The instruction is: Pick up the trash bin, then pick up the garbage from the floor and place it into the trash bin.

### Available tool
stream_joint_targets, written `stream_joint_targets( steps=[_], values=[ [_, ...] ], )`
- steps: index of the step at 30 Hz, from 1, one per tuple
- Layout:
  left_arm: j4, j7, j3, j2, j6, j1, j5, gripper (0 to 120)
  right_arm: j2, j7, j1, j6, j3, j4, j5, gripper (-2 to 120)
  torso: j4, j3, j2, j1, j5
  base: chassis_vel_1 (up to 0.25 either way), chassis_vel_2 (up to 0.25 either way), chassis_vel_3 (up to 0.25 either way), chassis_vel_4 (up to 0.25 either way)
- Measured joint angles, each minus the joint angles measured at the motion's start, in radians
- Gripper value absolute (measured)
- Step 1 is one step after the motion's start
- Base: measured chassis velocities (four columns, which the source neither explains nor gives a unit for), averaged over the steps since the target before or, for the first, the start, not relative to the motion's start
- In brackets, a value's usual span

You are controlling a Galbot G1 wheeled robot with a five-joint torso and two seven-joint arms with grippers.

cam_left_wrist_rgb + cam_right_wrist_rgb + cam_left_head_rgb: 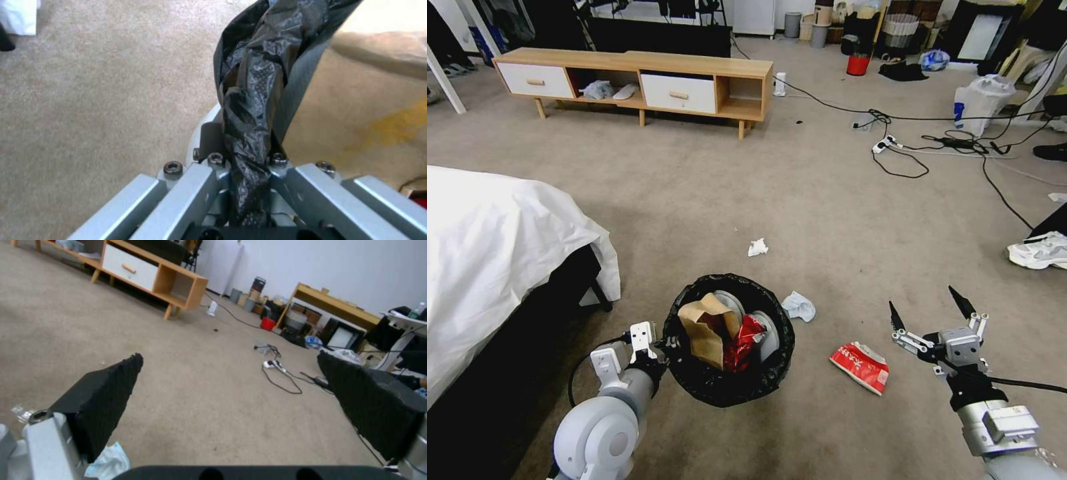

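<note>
The trash bin (714, 393), lined with a black bag, is in the lower middle of the head view. My left gripper (662, 347) is shut on its left rim. In the left wrist view that gripper (247, 160) pinches the crinkled black bag (253, 83). Inside lie a brown paper bag (704, 327), a red snack bag (746, 340) and whitish round lids or bowls. On the floor (800, 200) lie a red-and-white carton (860, 365) and two white tissues (798, 305) (758, 247). My right gripper (926, 303) hovers open just right of the carton, its fingers (102, 400) spread wide with nothing between them.
A bed with a white sheet (494, 253) stands close on the left. A low wooden cabinet (640, 80) runs along the back. Cables and a power strip (894, 143) cross the carpet at the right, near a white plastic bag (980, 100) and a person's shoe (1040, 250).
</note>
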Motion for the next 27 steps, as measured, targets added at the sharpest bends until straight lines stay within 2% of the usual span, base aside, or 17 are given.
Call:
stream_joint_targets(
  steps=[19, 27],
  values=[
    [0.014, -0.001, -0.006, -0.007, 0.000, -0.009, -0.003, 2, -0.014, 0.001, 0.016, -0.011, 0.004, -0.010, 0.035, 100, -0.0001, 0.000, 0.000, 0.000, 0.0000, -0.009, 0.009, 0.012, -0.010],
    [0.015, -0.002, -0.007, -0.013, 0.000, -0.008, -0.003, 2, -0.019, 0.002, 0.019, -0.023, 0.003, -0.012, 0.049, 100, 0.0000, 0.000, 0.000, 0.000, 0.0000, -0.124, 0.134, 0.132, -0.125]
  ],
)
